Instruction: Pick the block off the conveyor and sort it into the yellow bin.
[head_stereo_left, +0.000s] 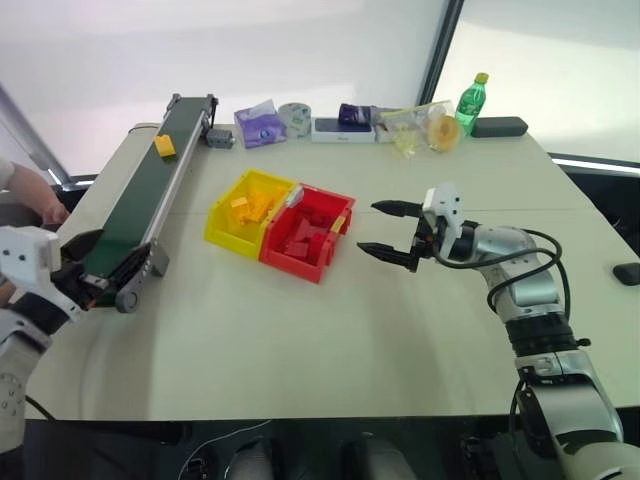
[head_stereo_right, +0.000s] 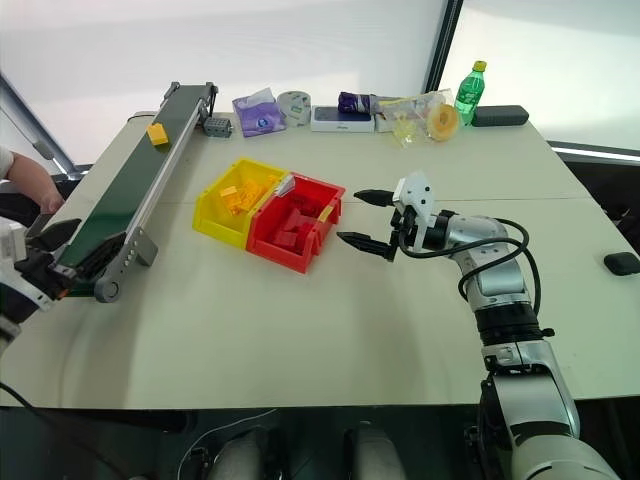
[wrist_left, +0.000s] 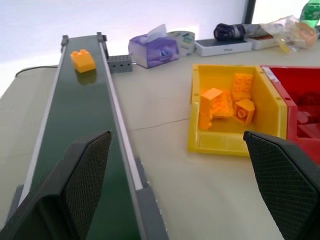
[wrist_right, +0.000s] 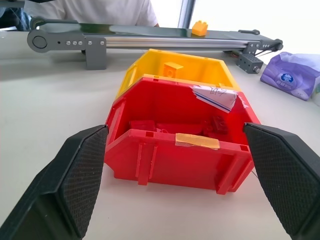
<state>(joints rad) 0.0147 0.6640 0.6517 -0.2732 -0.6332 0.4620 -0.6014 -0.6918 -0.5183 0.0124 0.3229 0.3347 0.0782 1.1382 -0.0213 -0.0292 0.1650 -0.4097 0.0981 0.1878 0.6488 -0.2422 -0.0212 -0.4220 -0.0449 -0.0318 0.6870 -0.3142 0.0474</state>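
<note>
While the pale table (head_stereo_left: 330, 340) takes up most of the head view, the conveyor (head_stereo_left: 140, 190) slants along its left side from the lower left up toward the upper left, its dark green belt running between grey rails. Just right of it, near the middle of the frame, the yellow bin (head_stereo_left: 228, 228) sits touching the red bin (head_stereo_left: 300, 262), side by side; several yellow-orange bricks lie in the yellow one, red bricks in the other. At the right of the frame the right gripper (head_stereo_left: 390, 232) hovers above the table just beside the red bin, pointing toward it, its two black fingers spread wide with nothing between them. At the lower left edge the left gripper (head_stereo_left: 72, 262) sits at the near end of the conveyor, fingers likewise spread apart and empty. Smallest, the block (head_stereo_left: 165, 147) rests on the belt near the conveyor's far end, in the upper left, well apart from both grippers.
</note>
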